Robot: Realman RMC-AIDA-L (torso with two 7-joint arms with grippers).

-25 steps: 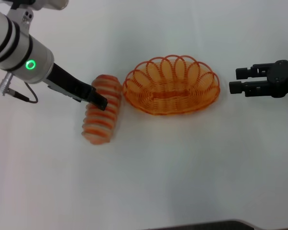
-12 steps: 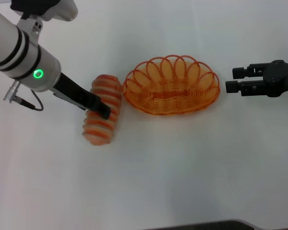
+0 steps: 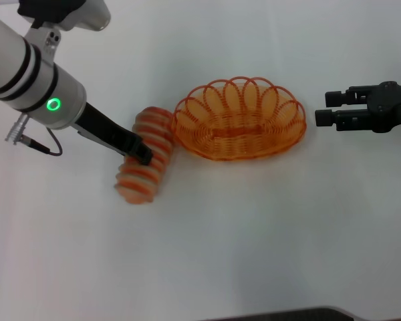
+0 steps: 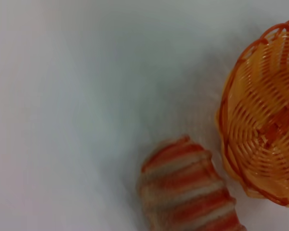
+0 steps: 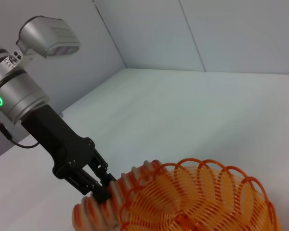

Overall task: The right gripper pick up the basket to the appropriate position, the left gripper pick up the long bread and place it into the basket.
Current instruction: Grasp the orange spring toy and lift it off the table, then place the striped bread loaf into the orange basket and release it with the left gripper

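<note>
The long bread (image 3: 146,167), cream with orange stripes, lies on the white table, its far end touching the left end of the orange wire basket (image 3: 214,144). My left gripper (image 3: 143,154) reaches in from the left and is closing across the middle of the bread. The right wrist view shows the left gripper's fingers (image 5: 100,185) closing on the bread (image 5: 89,214) beside the basket (image 5: 197,202). The left wrist view shows the bread's end (image 4: 185,192) and the basket's rim (image 4: 226,110). My right gripper (image 3: 327,108) is open and empty, just right of the basket, apart from it.
The white table (image 3: 254,234) holds nothing else. A grey wall rises behind it in the right wrist view. A dark edge runs along the table's front.
My left gripper has moved down onto the bread and is closing on it. The bread's far end has shifted slightly right toward the basket. The right gripper has barely moved.
</note>
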